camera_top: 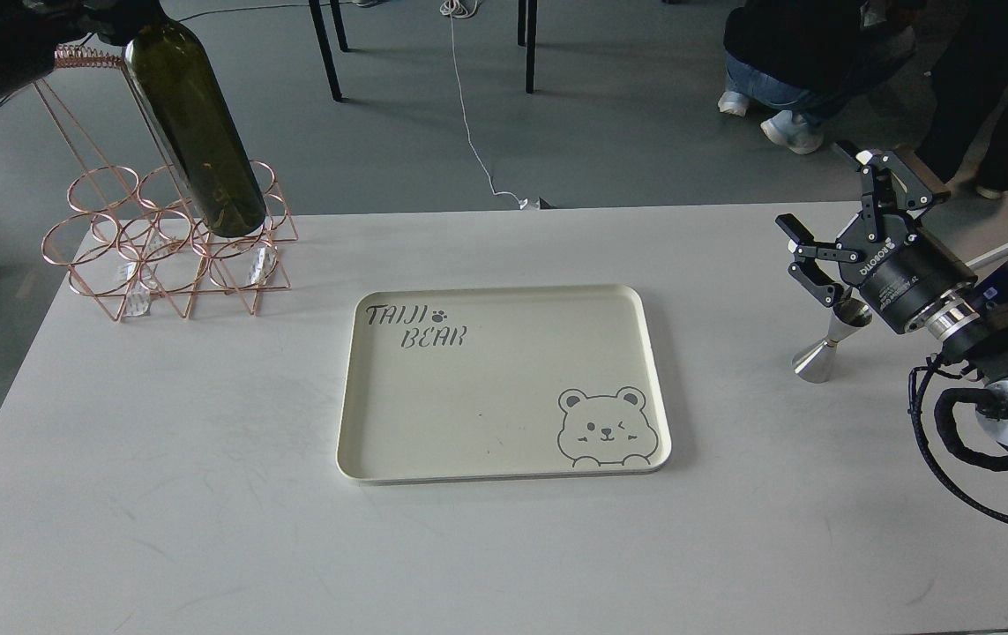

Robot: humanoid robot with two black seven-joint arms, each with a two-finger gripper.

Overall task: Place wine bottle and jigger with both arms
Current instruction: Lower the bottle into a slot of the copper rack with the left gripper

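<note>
The dark olive-green wine bottle (190, 123) hangs tilted at the far left, neck up and out of view, with its base at the top right rings of the copper wire rack (168, 242). My left gripper (102, 16) is a dark shape at the top edge, shut on the bottle's upper part. The steel jigger (824, 346) stands upright on the table at the right. My right gripper (852, 220) is open and empty just above and behind the jigger, its lower finger (812, 273) close to the jigger's top cup.
A cream tray (504, 459) with a bear drawing lies in the middle of the white table (160, 494). People (803, 53) crouch beyond the far right edge. Chair legs (327, 48) and a cable stand on the floor behind.
</note>
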